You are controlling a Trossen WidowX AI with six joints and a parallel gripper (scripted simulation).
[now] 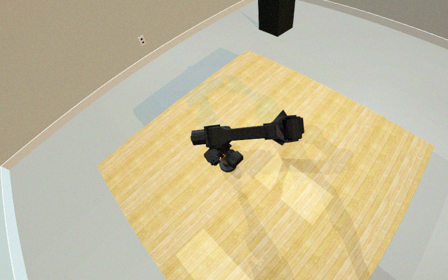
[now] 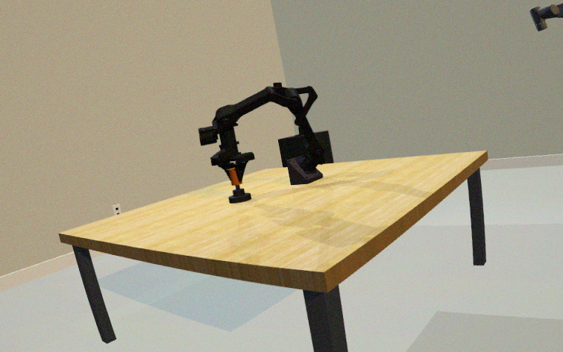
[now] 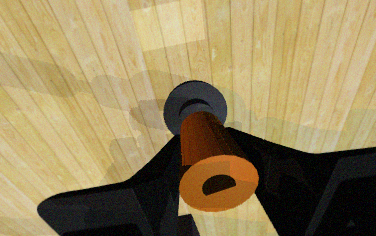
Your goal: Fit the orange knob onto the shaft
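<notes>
The orange knob [image 2: 234,175] [image 3: 191,192] is upright between the fingers of my gripper [image 1: 223,157] [image 2: 236,178] [image 3: 202,135], which is shut on it. In the wrist view the knob's top face shows a D-shaped hole, its flat side toward the bottom of the view and slightly tilted. The dark round pedestal [image 1: 228,169] [image 2: 239,198] [image 3: 173,109] stands on the table below the knob. In the exterior view a short length of the dark shaft [image 2: 237,186] shows between knob and pedestal. The knob's lower end is at the shaft's top; whether they touch is unclear. The wrist view hides the shaft.
The wooden table [image 1: 170,208] [image 2: 165,227] [image 3: 279,60] bears the pedestal and the arm's base [image 2: 303,172]. The dark arm [image 1: 250,132] [image 2: 253,102] arches from the base to above the pedestal. Arm shadows fall across the table top.
</notes>
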